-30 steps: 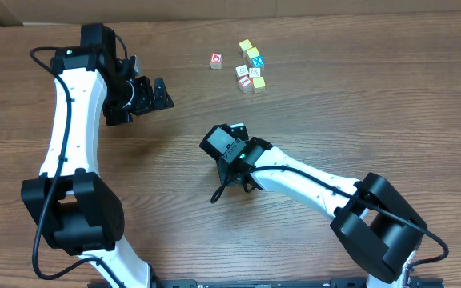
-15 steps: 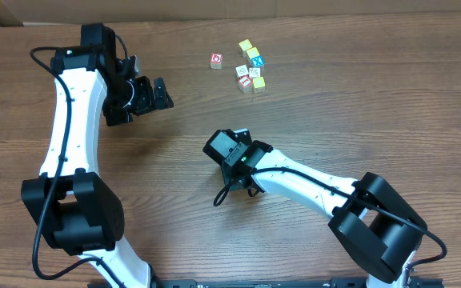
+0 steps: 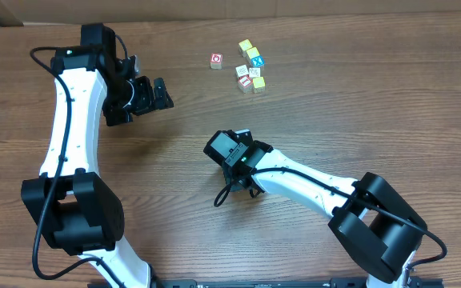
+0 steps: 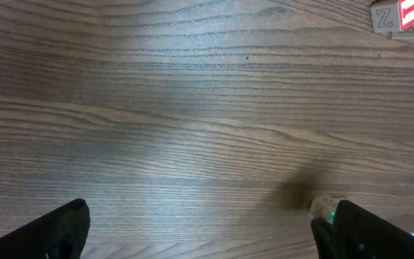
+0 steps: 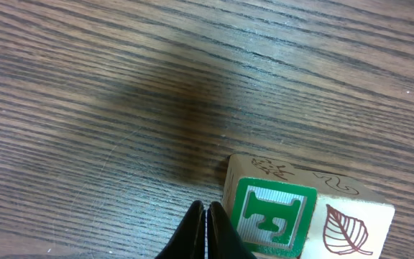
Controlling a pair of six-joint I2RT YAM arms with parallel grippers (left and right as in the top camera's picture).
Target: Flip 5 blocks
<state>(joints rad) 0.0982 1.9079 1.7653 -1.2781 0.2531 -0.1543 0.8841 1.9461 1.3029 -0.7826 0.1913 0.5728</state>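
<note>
Several blocks [image 3: 250, 68] lie in a loose cluster at the far middle of the table, and one red-printed block [image 3: 216, 61] sits apart to their left. My left gripper [image 3: 157, 92] hovers left of them, open wide; in the left wrist view a teal-printed block [image 4: 327, 207] peeks out beside its right finger [image 4: 379, 230]. My right gripper [image 5: 205, 229] is shut with nothing between its fingers. A block with a green T and one with a leaf drawing [image 5: 275, 216] lie right beside its tips. The right wrist hides these blocks in the overhead view.
The wooden table [image 3: 358, 104] runs bare around both arms. The right arm [image 3: 294, 180] stretches from the near right corner to the table's middle. A cable loop [image 3: 222, 192] hangs beneath its wrist. Blocks marked Z and E [image 4: 401, 14] show at the left wrist view's top right.
My right wrist has slid slightly toward the near edge and to the right, then stopped. The left arm and the far blocks have not moved.
</note>
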